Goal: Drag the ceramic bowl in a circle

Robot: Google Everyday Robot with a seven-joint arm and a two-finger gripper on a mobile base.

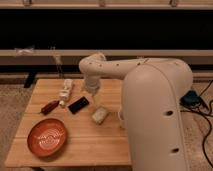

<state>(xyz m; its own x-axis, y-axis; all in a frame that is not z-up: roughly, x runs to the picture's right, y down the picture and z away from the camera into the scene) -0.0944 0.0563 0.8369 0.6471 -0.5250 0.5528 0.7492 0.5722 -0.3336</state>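
Observation:
The ceramic bowl (46, 137) is wide, shallow and glossy orange-red with pale ring marks inside. It sits on the wooden table (80, 145) near the front left corner. My white arm reaches from the right over the table's back half and bends down. The gripper (92, 91) hangs at its end above the table's middle back, just right of a black flat object (79, 105). It is well apart from the bowl, up and to the right of it, and holds nothing that I can see.
A small pale flat block (100, 115) lies mid-table by the arm. A white bottle (65, 92) and a reddish-brown item (49, 106) lie at the back left. My large white body (155, 115) covers the table's right side. Cables (197, 100) lie on the floor at right.

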